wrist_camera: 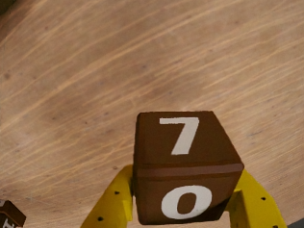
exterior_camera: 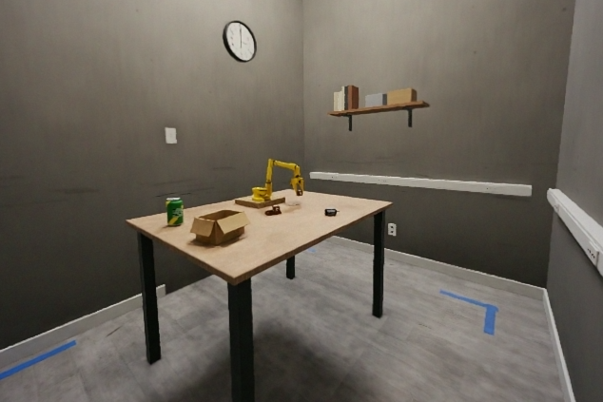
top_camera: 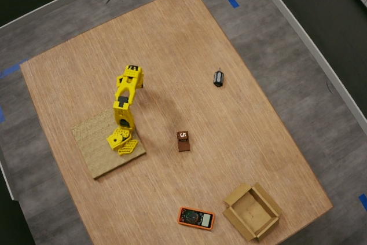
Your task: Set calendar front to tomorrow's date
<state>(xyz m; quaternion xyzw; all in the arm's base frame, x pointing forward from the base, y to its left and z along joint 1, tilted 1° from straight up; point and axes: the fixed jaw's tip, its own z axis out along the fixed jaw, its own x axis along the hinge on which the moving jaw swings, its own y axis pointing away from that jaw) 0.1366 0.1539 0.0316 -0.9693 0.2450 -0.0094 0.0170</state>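
My gripper [wrist_camera: 186, 182] [exterior_camera: 298, 186] is shut on a brown date cube [wrist_camera: 186, 153] and holds it in the air above the bare wooden table [top_camera: 207, 135]. In the wrist view the cube shows a white 7 on one face and a white 0 on the face below it. The small brown calendar tray [top_camera: 184, 146] [exterior_camera: 273, 213] stands at the middle of the table, to the right of the arm's base. One brown cube [top_camera: 182, 135] sits in it with a 5 on its top face; the slot beside it is empty. The calendar also shows at the wrist view's lower left edge [wrist_camera: 9, 218].
The arm stands on a tan base board [top_camera: 88, 144]. A small dark object [top_camera: 218, 78] [exterior_camera: 331, 212] lies to the far right. An orange multimeter [top_camera: 196, 218] and an open cardboard box [top_camera: 252, 211] [exterior_camera: 219, 226] sit near the front edge. A green can [exterior_camera: 174, 211] stands at one corner.
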